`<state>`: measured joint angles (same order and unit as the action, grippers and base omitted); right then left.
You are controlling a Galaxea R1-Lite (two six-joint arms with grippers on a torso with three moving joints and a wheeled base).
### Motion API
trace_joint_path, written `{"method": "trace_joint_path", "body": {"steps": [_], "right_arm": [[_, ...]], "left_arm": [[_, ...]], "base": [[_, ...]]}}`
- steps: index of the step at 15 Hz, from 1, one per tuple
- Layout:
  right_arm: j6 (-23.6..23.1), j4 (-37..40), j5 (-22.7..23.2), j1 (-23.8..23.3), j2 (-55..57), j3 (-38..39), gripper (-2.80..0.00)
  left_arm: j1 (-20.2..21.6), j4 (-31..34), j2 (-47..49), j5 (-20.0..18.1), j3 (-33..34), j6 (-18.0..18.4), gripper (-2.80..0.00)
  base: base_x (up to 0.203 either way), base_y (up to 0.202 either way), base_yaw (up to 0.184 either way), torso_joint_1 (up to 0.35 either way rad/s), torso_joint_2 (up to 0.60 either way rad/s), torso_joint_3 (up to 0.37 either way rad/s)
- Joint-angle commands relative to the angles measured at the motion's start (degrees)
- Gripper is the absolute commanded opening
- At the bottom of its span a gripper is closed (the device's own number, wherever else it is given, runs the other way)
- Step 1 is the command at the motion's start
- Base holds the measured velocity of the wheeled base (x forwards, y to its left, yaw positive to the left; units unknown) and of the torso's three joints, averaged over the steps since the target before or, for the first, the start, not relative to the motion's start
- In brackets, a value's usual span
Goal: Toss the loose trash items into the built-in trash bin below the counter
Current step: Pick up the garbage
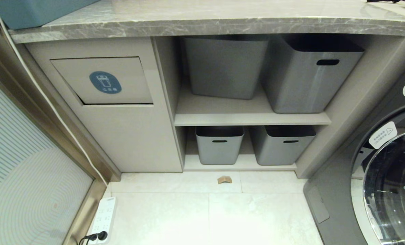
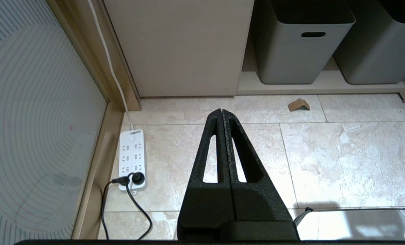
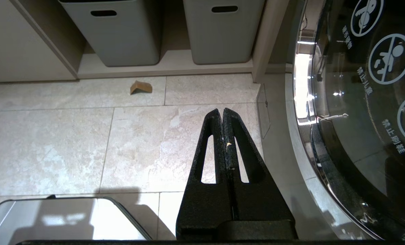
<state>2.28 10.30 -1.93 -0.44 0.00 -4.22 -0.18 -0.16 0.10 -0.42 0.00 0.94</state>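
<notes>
Right pincer (image 3: 222,110) closed above floor tiles (image 3: 52,143); cardboard piece (image 3: 140,87) apart.

Bright, even light; glare on the floor tiles (image 1: 175,217), perhaps slight edge distortion.

The head view looks forward and down at the cabinet front (image 1: 120,136) beneath the tabletop (image 1: 202,25). Both wrist views hang low over the floor (image 2: 342,153), sharing the cardboard scrap (image 2: 298,104) and lower tubs (image 3: 124,34).

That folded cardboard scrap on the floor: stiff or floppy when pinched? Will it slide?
The cardboard piece holds a tent-like fold on its own, so it is probably stiff enough to pinch. It looks small and thin, likely very light. On the smooth floor tile it may skid if nudged rather than gripped.
</notes>
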Motion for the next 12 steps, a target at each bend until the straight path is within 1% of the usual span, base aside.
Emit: {"method": "trace_joint_path", "body": {"steps": [1, 4, 12], "right_arm": [[0.0, 0.1, 0.0, 0.0, 0.0, 0.0, -2.8], [0.0, 0.1, 0.0, 0.0, 0.1, 0.0, -2.8], [0.0, 0.1, 0.0, 0.0, 0.0, 0.0, -2.8]], "left_arm": [[0.0, 0.0, 0.1, 0.0, 0.2, 0.1, -2.8], [0.0, 0.0, 0.1, 0.0, 0.2, 0.8, -2.8], [0.0, 0.0, 0.1, 0.0, 0.2, 0.8, -2.8]], "base": [[0.0, 0.0, 0.0, 0.002, 0.0, -0.203], [0.0, 0.0, 0.0, 0.004, 0.0, -0.2], [0.0, 0.0, 0.0, 0.001, 0.0, -0.197]]}}
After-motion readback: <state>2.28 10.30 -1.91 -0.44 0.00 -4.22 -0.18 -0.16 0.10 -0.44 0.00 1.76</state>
